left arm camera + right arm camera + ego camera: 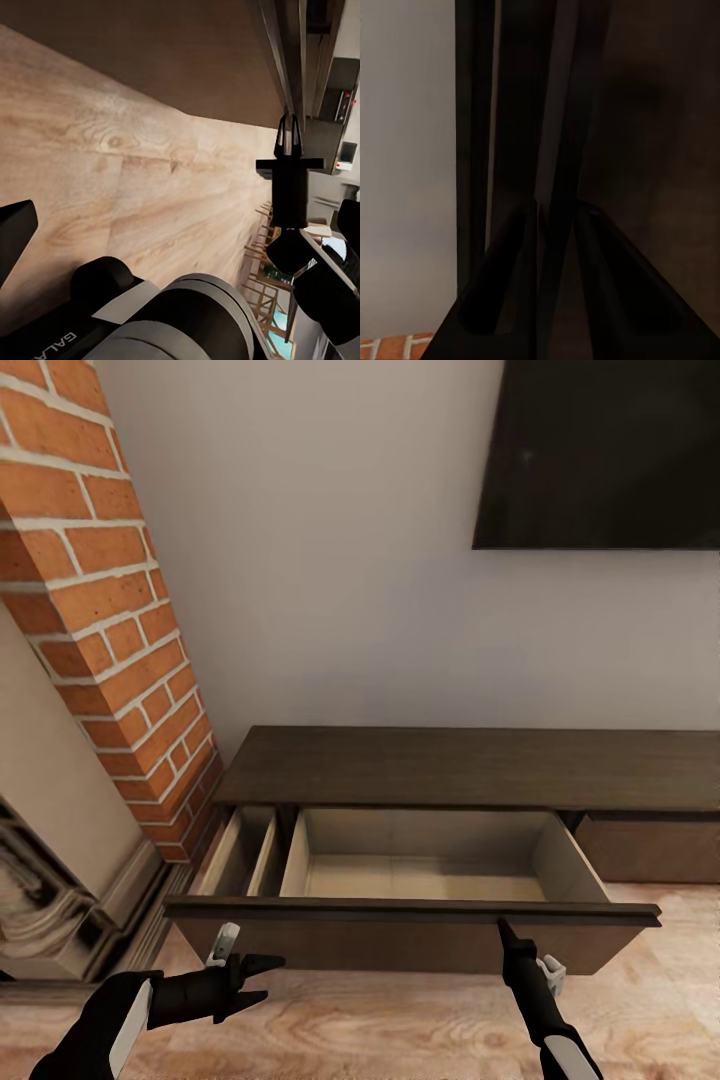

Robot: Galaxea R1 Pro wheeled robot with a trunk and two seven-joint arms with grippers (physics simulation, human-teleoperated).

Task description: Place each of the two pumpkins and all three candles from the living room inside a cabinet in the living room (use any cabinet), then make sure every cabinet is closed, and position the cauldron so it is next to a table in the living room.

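Note:
The cabinet is a long, low dark-brown unit under the TV. Its wide left drawer is pulled out, and the pale beige inside holds nothing. My right gripper reaches up to the top edge of the drawer front, its fingers pinched on either side of that thin edge. In the left wrist view the right gripper sits narrow against the edge. My left gripper hangs open and empty in front of the drawer's left end. The pumpkins, candles and cauldron are out of view.
A brick fireplace stands close on the left of the cabinet. The black TV hangs on the wall above. A closed drawer lies to the right. Light wood floor runs under both arms.

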